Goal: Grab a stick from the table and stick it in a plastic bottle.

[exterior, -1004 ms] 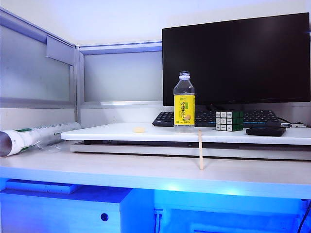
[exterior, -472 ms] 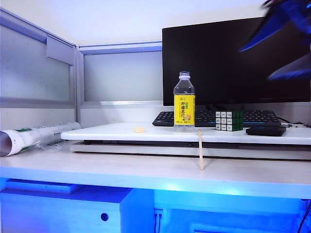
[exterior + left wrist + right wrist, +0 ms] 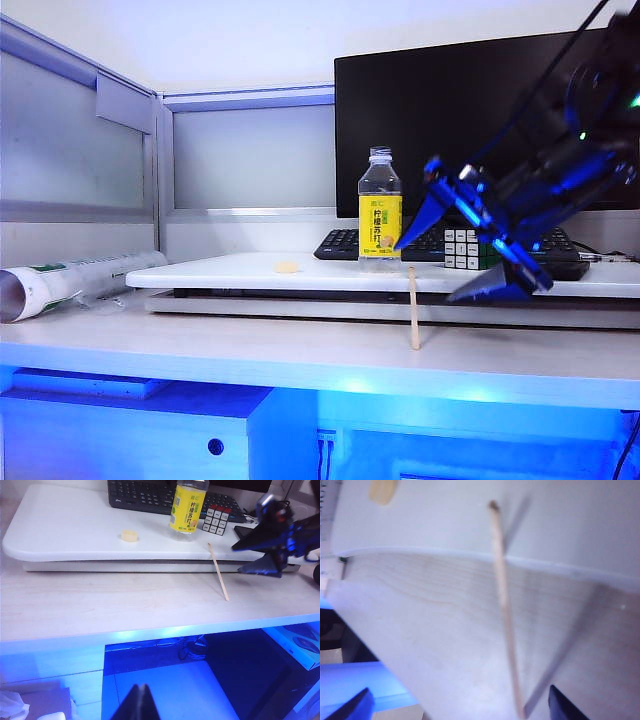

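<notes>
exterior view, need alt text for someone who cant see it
The right gripper, jaws open, hangs beside a stick leaning on the white platform's edge on the table. A yellow-labelled plastic bottle stands uncapped behind it.

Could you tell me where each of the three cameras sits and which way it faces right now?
Exterior view: low in front of the table, facing the monitor; the open right gripper reaches in beside the stick.
Left wrist view: back from the table, looking down at the plastic bottle; the shut left gripper shows.
Right wrist view: close above the stick, between open fingertips.
Shared: all three see the stick leaning against the raised board.
</notes>
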`<action>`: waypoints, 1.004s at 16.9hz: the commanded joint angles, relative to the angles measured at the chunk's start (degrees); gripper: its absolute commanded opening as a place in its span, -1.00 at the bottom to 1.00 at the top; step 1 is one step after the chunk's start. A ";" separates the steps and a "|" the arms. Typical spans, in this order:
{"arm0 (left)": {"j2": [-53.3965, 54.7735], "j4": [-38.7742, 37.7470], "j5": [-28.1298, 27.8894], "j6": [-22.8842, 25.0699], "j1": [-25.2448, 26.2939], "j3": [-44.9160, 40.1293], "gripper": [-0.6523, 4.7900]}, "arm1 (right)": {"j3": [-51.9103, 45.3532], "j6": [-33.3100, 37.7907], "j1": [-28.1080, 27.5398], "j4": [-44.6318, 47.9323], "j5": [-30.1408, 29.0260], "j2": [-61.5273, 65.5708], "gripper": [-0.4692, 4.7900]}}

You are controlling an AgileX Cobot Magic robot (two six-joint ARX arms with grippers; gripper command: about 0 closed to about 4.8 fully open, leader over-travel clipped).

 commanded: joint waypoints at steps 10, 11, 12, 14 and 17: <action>0.04 -0.90 0.48 -1.05 0.04 0.09 -0.78 | 9.31 0.63 2.73 0.46 8.55 10.14 0.33; 0.04 -0.90 0.46 -1.05 0.04 0.09 -0.78 | 9.31 0.63 2.73 0.76 9.11 10.14 0.02; 0.04 -0.87 0.46 -1.05 0.04 0.09 -0.78 | 9.31 0.63 2.73 1.36 9.18 10.14 -0.15; 0.04 -0.87 0.46 -1.03 0.04 0.09 -0.78 | 9.31 0.63 2.73 2.91 10.16 10.14 -0.36; 0.04 -0.87 0.46 -1.03 0.04 0.09 -0.78 | 9.31 0.63 2.73 3.80 11.67 10.14 -0.84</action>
